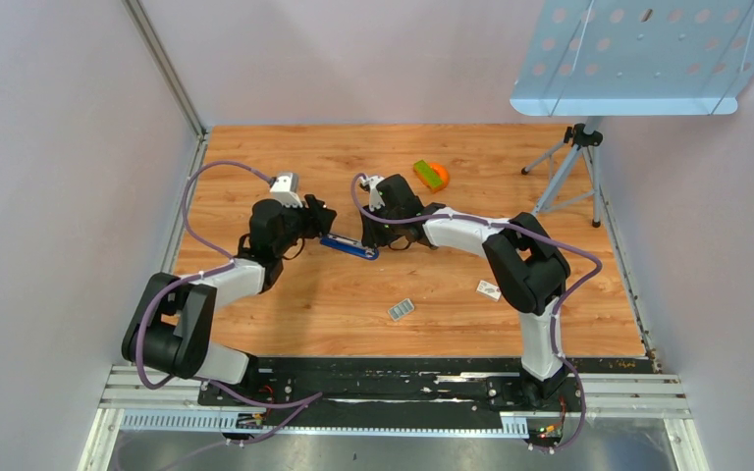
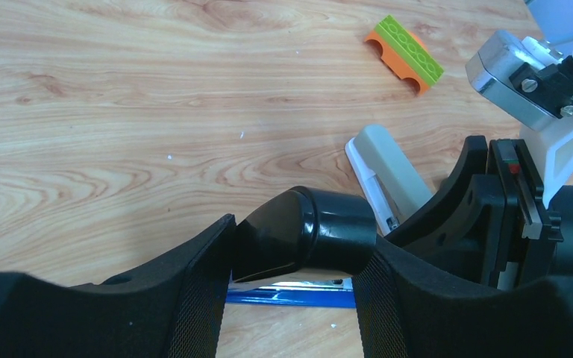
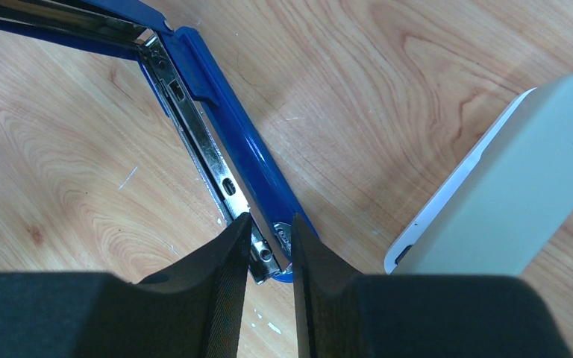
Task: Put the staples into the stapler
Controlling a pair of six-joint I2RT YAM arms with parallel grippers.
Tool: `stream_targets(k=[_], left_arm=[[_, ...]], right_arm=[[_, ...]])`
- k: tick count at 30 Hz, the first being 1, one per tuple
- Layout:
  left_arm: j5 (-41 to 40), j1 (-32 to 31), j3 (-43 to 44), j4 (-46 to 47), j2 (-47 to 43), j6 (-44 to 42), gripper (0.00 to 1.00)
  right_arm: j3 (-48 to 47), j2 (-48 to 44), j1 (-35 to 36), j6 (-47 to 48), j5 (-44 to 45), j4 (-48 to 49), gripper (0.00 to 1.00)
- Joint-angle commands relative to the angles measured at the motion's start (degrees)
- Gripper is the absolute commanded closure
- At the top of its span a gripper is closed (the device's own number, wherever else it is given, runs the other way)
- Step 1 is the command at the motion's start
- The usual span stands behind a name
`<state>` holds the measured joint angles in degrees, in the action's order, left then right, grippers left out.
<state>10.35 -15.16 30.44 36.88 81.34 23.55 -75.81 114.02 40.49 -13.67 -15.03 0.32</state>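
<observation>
While both arms are reaching over the middle of the table (image 1: 285, 314), the staples (image 1: 401, 310) are lying alone on the wood nearer to the arm bases, a little right of centre, well apart from both grippers. A small white card (image 1: 489, 289) is lying to their right, slightly farther back, close to the right arm's elbow.

Farther in, the blue stapler (image 1: 349, 245) is lying between the two grippers, opened in a V shape, so that its silvery rail is showing along the blue base. The right gripper (image 3: 270, 224) is clenching the free end of that base: its two fingers are pressing on the rail tip and the blue edge. The left gripper (image 2: 302, 239) is grasping the stapler at the other side: a black rounded part is filling the space between its wide-set fingers and is touching both, just above a blue and silvery strip.

Just beside the right gripper a white stapler (image 3: 507, 201) is lying on the wood, apart from the blue one. Behind it, an orange and green block (image 1: 430, 175) is resting on the table. Farthest, at the right back corner, a stand (image 1: 577, 157) is carrying a pale perforated tray.
</observation>
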Motion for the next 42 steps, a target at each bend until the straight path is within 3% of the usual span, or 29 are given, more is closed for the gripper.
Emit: stream_targets(k=[1,42], left_arm=[[-0.2,-1.5,-0.5,-0.6,-1.4,-0.7,0.42],[4.7,-6.4,-4.1,1.0,-2.3,1.8,0.35]], right_arm=[[1.6,2.3,-0.4,1.4,1.4,-1.2,0.71],[4.9,2.8,-0.6,1.2,0.6,2.5,0.72]])
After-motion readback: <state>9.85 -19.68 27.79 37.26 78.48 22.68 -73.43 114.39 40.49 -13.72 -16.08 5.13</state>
